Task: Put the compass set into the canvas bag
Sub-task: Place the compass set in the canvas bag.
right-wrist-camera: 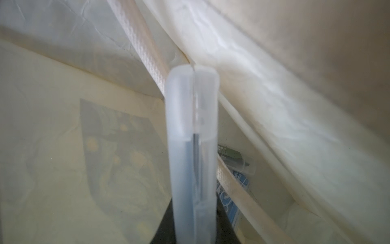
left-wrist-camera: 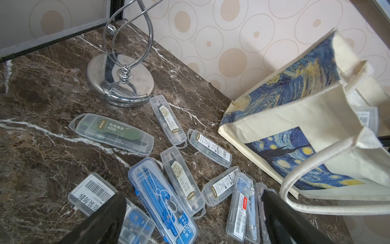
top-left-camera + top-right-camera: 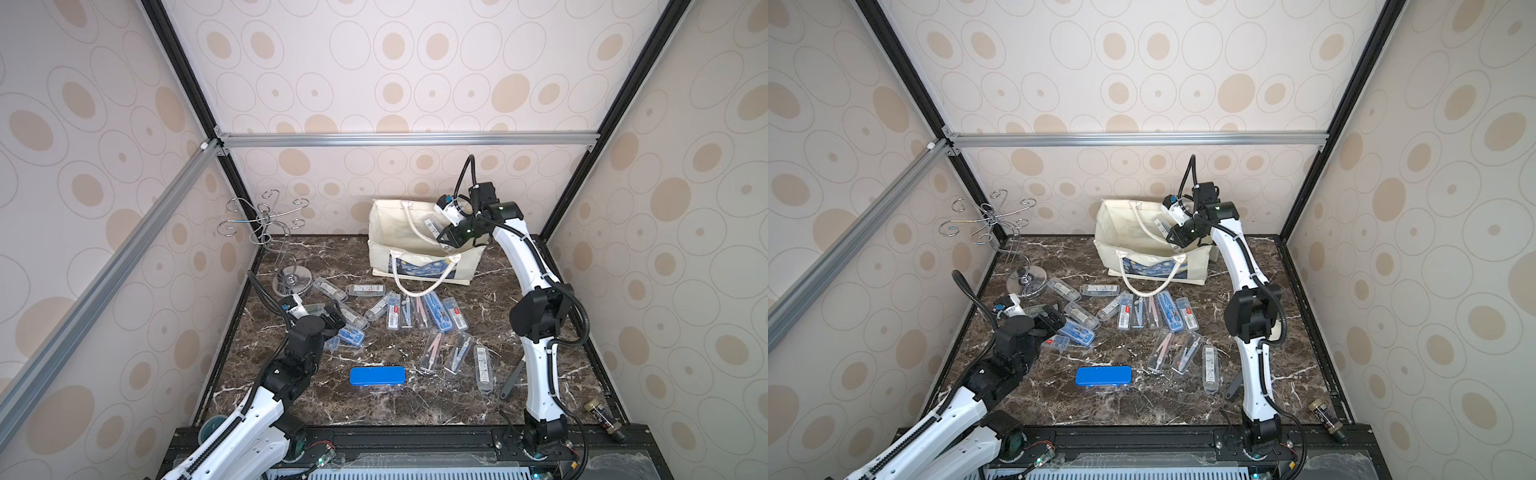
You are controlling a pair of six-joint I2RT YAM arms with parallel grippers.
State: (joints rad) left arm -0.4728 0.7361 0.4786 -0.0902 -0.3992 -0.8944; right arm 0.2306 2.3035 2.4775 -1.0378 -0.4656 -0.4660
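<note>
A: In a top view, the right gripper (image 3: 448, 237) is pinching a clear compass set (image 3: 432, 226) in the mouth of the canvas bag (image 3: 380, 249)

B: Left wrist: the left gripper (image 2: 193, 194) is hanging spread and empty over loose cases (image 2: 166, 198) on the tabletop (image 2: 42, 147)

A: Right wrist: the set is pointing at the rope handle (image 1: 147, 55). If released here, it is likely snagging there or sliding off crooked rather than dropping flat

- One canvas bag (image 3: 419, 270), far centre.
- Fifteen clear compass cases (image 3: 482, 369) scattered across the marble table (image 3: 415, 407).
- One held case (image 3: 432, 226) above the bag's right end.
- At least two bagged cases (image 1: 232, 156) visible inside.
- One solid blue box (image 3: 377, 376), near centre.
- One chrome hook stand (image 3: 291, 282), far left.
- One small bottle (image 3: 602, 417), near right.
- Two robot arms: left arm (image 3: 262, 405), right arm (image 3: 538, 374).
</note>
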